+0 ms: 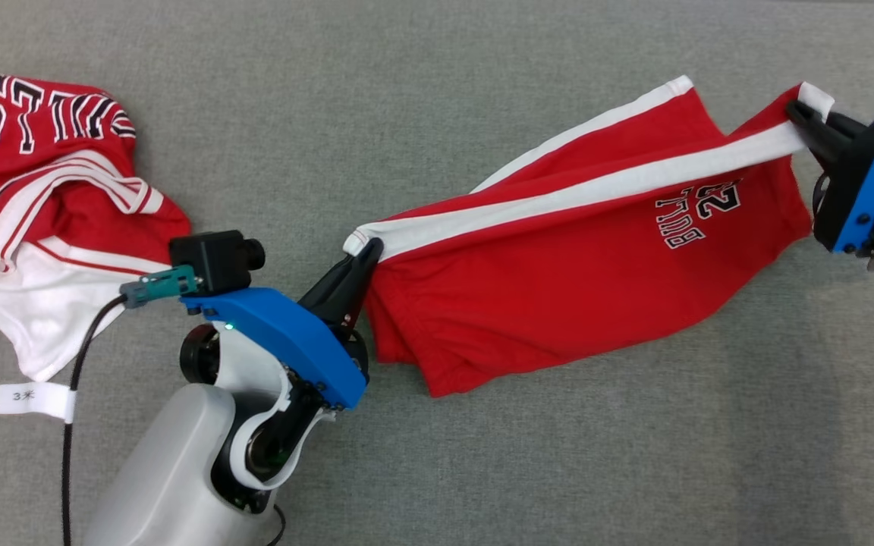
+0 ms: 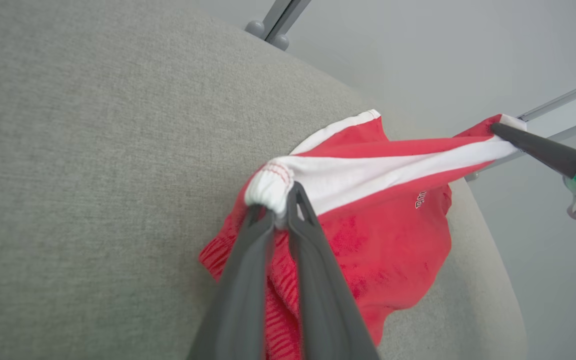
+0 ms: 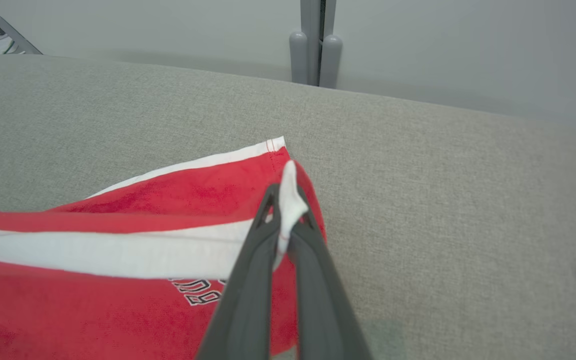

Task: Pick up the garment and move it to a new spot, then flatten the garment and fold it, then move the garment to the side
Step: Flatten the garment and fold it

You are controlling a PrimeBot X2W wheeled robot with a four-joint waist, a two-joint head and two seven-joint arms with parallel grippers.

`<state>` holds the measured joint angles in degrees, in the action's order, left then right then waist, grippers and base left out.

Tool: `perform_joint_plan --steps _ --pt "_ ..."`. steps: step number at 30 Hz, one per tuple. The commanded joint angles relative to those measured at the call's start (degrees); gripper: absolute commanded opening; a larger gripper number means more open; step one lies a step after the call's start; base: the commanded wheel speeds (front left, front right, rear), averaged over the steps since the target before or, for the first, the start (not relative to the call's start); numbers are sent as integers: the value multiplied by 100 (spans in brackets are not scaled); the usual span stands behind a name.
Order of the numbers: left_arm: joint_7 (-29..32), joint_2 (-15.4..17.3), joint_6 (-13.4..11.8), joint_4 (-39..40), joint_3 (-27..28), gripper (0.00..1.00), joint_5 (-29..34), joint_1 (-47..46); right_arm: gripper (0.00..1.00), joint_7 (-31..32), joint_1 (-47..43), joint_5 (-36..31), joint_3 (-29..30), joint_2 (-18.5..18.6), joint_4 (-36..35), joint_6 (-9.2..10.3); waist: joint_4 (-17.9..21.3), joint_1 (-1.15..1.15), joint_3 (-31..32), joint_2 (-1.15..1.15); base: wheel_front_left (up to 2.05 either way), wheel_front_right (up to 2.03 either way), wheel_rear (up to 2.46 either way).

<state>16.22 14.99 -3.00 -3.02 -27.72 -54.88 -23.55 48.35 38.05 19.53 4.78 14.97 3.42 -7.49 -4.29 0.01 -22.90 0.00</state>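
The garment (image 1: 581,288) is a pair of red shorts with a white side stripe and a small number print, held up and stretched between both grippers over the grey padded surface. My left gripper (image 1: 365,254) is shut on the bunched white waistband end (image 2: 268,187), at centre left in the head view. My right gripper (image 1: 801,114) is shut on the white hem corner (image 3: 288,200) at the upper right. The red body (image 2: 393,250) hangs slack below the taut stripe, and its lower edge rests on the surface.
A second red and white garment (image 1: 50,197) with large lettering lies crumpled at the far left. A black cable with a white tag (image 1: 31,398) runs beside my left arm. Grey frame posts (image 3: 315,45) stand beyond the surface's far edge.
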Motion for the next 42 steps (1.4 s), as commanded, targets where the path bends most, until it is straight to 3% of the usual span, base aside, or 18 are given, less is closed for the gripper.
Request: perform_joint_plan --steps 1,9,10,11,12,13,19,26,32,37,42 --pt "-95 -80 53 -223 -22 0 69 -185 0 -133 228 -70 -26 27 245 -1 -248 -1 -260 0 0 0 0" --pt "-464 -461 243 -1011 -86 0 90 -471 0 -665 801 -161 -206 40 1232 -1 -511 -1 -431 0 0 0 0" --pt "-498 -493 286 -1073 -101 7 80 -484 34 -751 839 -154 -223 51 1349 -1 -537 -1 -429 0 0 0 0" --pt "-530 -504 361 -1125 -140 31 99 -500 96 -835 886 -133 -253 67 1445 -1 -557 -1 -424 0 0 0 0" --pt "-561 -527 405 -1189 -162 91 112 -501 100 -963 926 -98 -294 68 1514 -2 -575 -1 -412 0 0 0 0" --pt "-603 -552 442 -1260 -161 100 102 -491 100 -1054 931 -86 -338 82 1597 -2 -585 -1 -393 0 0 0 0" --pt "-1204 -666 704 -1495 -124 100 196 -456 100 -1771 893 33 -475 218 2053 -2 -562 -1 -147 0 0 0 0" --pt "-2043 -512 858 -1676 -157 100 525 -100 100 -2170 381 254 -610 312 2307 -2 -378 -1 374 0 0 0 0" --pt "-2977 -209 612 -1909 -222 100 1477 69 100 -2344 -34 382 -667 419 2311 -2 -301 -1 545 0 0 0 0" --pt "-3145 -348 407 -1755 366 100 2138 50 100 -2483 -187 443 -668 494 2365 -2 -350 -1 466 0 0 0 0" --pt "-3145 -665 483 -1378 1139 100 2867 372 100 -2557 -25 516 -562 448 2538 -2 -468 -1 243 0 0 0 0"
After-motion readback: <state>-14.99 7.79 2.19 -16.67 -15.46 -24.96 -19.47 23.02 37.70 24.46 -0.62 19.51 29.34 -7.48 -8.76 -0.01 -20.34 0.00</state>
